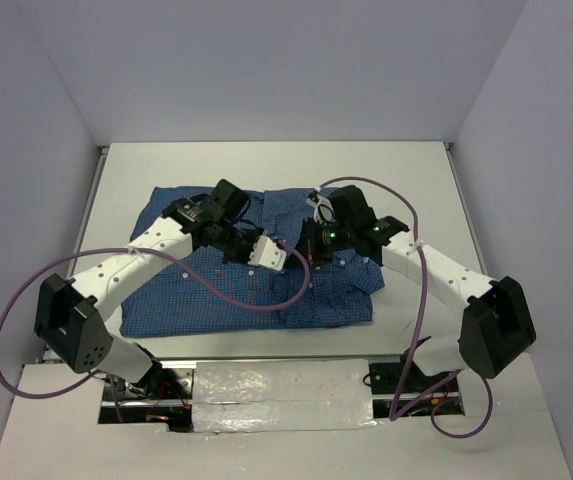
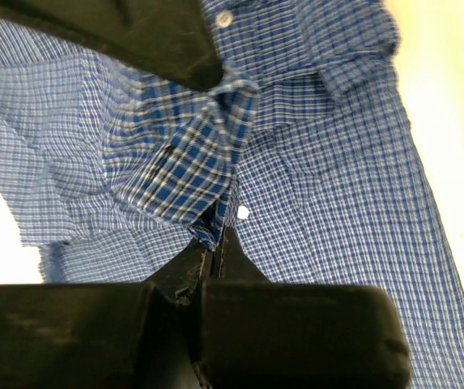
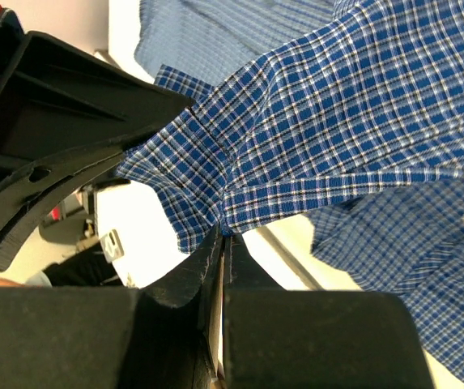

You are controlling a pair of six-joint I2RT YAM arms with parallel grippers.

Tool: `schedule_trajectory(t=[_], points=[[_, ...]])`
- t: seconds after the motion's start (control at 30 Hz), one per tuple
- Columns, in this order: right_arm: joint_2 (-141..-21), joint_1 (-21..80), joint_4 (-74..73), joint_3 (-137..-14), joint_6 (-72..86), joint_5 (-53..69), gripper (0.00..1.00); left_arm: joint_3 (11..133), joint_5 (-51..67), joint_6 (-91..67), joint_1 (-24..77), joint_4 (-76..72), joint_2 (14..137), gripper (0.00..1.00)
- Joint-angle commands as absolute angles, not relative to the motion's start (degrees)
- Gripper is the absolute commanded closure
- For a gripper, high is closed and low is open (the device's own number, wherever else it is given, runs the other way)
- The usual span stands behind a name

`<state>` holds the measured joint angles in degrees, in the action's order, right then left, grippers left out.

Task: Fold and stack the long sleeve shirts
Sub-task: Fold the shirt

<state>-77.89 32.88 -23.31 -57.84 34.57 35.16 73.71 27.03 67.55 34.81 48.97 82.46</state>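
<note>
- We see the left arm (image 1: 126, 265) reaching from its base toward the middle of the table (image 1: 266, 165), elbow bent outward, wrist turned inward over the cloth.
- The right arm (image 1: 436, 265) mirrors it, with both wrists close together above the blue checked shirt (image 1: 206, 290).
- The left gripper (image 2: 215, 243) has its jaws pressed together on a darker fold of the shirt, beside a small white button (image 2: 243, 212).
- The right gripper (image 3: 223, 235) is likewise pinched tight on a raised fold of the checked cloth.
- The shirt lies spread across the table's centre, rumpled under the two wrists.
</note>
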Motion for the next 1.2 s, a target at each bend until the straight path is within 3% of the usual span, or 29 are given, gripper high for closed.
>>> schedule_trajectory(t=[0.0, 0.13, 0.2, 0.3, 0.43, 0.5, 0.53, 0.7, 0.93, 1.03, 1.17], points=[[-79.36, 31.12, -27.96, -54.94, 33.31, 33.05, 1.0, 75.77, 19.34, 60.2, 33.31, 48.08, 83.67, 0.96], [-80.07, 31.03, -25.49, -51.6, 34.45, 34.28, 1.0, 73.04, 20.21, 60.99, 34.45, 46.15, 82.18, 0.99], [-79.72, 30.94, -24.79, -50.8, 34.63, 34.37, 1.0, 71.98, 21.52, 60.38, 34.72, 45.53, 81.48, 0.78], [-79.02, 29.98, -23.91, -50.45, 34.8, 35.59, 1.0, 72.51, 21.45, 55.13, 34.02, 43.34, 81.3, 0.38], [-79.19, 26.56, -23.03, -50.8, 34.28, 37.61, 1.0, 78.55, 27.58, 45.22, 26.12, 41.76, 82.79, 0.21], [-79.71, 25.76, -24.08, -52.11, 33.23, 36.92, 1.0, 82.07, 32.14, 40.45, 19.47, 41.4, 84.89, 0.2], [-80.33, 25.49, -24.78, -52.9, 31.74, 36.48, 1.0, 85.66, 33.21, 34.77, 17.42, 41.14, 85.69, 0.09], [-82.17, 25.22, -25.75, -55.72, 29.88, 37.09, 1.0, 92.63, 38.67, 18.48, 2.85, 36.66, 90.61, 0.1], [-83.41, 25.05, -26.1, -57.57, 29.27, 37.35, 1.0, 106.76, 14.9, 4.85, -9.65, 41.2, 107.11, 0.16], [-83.76, 25.14, -26.63, -58.62, 29.09, 37.27, 1.0, 117.67, 14.06, 2.56, -14.32, 47.88, 118.98, 0.18], [-84.37, 25.05, -27.24, -59.32, 29.35, 37.09, 1.0, 119.53, 12.76, 2.02, -16.0, 41.67, 126.2, 0.17]])
